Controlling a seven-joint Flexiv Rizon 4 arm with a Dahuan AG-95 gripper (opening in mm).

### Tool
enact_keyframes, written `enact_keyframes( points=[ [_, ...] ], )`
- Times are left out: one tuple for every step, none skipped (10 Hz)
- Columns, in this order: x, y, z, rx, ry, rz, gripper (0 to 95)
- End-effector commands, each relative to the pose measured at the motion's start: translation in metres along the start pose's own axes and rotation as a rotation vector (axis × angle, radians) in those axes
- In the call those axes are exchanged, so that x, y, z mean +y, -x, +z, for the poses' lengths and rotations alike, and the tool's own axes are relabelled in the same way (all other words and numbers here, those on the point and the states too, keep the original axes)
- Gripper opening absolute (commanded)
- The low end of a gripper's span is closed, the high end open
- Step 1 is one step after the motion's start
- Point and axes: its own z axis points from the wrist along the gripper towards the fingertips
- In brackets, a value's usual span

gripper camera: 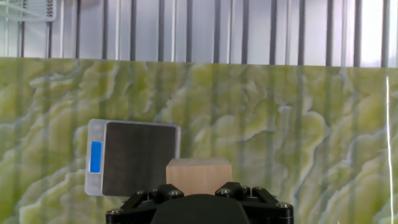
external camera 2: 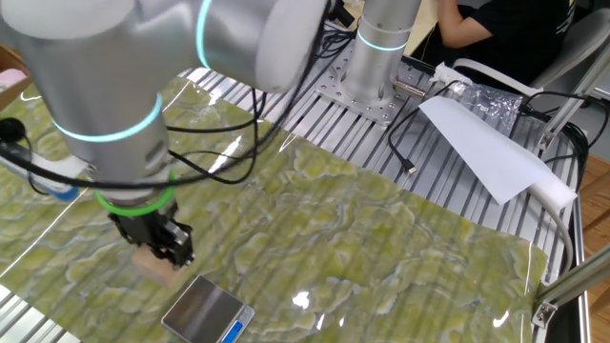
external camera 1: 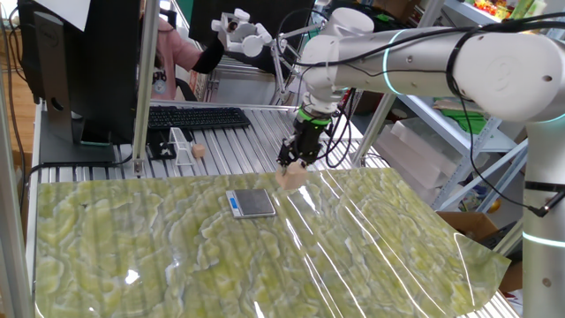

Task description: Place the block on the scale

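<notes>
The block [external camera 1: 292,177] is a light tan wooden cube held between my gripper's [external camera 1: 292,168] black fingers, low over the green patterned mat. The scale [external camera 1: 252,203], flat with a dark grey plate and a blue front strip, lies on the mat just left of the block and nearer the camera. From the other fixed view the block [external camera 2: 155,263] hangs under the gripper [external camera 2: 158,253], a short gap from the scale [external camera 2: 206,311]. The hand view has the block [gripper camera: 199,175] centred in the gripper [gripper camera: 199,190], its left edge overlapping the scale's [gripper camera: 138,158] right side.
A black keyboard [external camera 1: 199,117], a small tan wooden block and a white bracket [external camera 1: 181,147] sit on the slatted table behind the mat. A dark monitor [external camera 1: 53,71] stands at back left. White paper [external camera 2: 486,143] and cables lie near the arm's base [external camera 2: 374,57].
</notes>
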Motion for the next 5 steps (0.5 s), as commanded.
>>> enact_keyframes(
  points=[
    [0.01, 0.001, 0.002, -0.001, 0.002, 0.008, 0.0],
    [0.016, 0.001, 0.004, 0.0, 0.002, 0.013, 0.0],
    [0.023, 0.002, 0.007, 0.001, 0.001, 0.021, 0.0],
    [0.029, 0.003, 0.011, 0.001, 0.0, 0.03, 0.0],
    [0.032, 0.005, 0.014, 0.001, 0.0, 0.042, 0.0]
  ],
)
